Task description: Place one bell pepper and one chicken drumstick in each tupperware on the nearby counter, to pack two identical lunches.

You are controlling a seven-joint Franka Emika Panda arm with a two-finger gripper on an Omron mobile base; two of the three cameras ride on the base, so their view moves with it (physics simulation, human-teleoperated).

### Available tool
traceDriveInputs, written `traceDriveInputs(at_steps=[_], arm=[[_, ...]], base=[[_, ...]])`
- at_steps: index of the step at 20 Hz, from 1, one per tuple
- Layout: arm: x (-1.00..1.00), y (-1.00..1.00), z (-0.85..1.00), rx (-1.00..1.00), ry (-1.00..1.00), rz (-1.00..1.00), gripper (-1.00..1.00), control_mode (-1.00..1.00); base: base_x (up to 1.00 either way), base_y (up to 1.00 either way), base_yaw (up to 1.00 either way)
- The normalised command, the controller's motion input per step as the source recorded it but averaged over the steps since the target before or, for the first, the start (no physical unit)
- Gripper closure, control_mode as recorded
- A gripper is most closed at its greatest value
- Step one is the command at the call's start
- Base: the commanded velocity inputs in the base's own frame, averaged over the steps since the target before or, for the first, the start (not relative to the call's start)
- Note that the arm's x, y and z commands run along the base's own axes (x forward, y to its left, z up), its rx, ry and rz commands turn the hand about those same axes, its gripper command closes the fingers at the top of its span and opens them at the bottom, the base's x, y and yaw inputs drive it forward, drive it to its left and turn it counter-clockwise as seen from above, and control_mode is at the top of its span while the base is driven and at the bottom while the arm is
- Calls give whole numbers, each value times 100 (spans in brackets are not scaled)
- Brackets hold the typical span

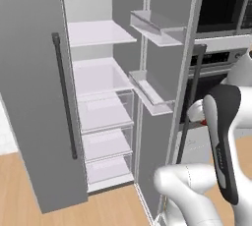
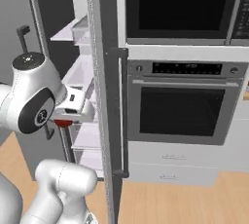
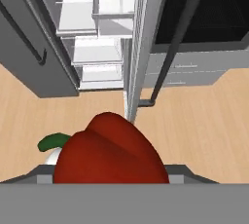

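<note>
Meanwhile the hand [image 3: 111, 181] pinches a red bell pepper [image 3: 109, 152] before the open fridge [image 1: 103, 102], its shelves bare.

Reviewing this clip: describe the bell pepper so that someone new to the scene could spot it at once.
Start at the open grey fridge beside the built-in oven. In front of its open door, the white arm's gripper holds the bell pepper above the wooden floor. It is glossy dark red with a green stem, the only brightly coloured thing here.
</note>
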Motion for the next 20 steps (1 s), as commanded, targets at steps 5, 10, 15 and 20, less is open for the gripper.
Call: traceDriveInputs(at_steps=[5, 10, 15, 20], arm=[[0, 0, 0, 0, 0, 0, 100, 100], [0, 0, 0, 0, 0, 0, 100, 100], [0, 0, 0, 0, 0, 0, 100, 100], [0, 0, 0, 0, 0, 0, 100, 100]], base=[[-5, -100, 0], [1, -100, 0], [35, -100, 0], [76, -100, 0]])
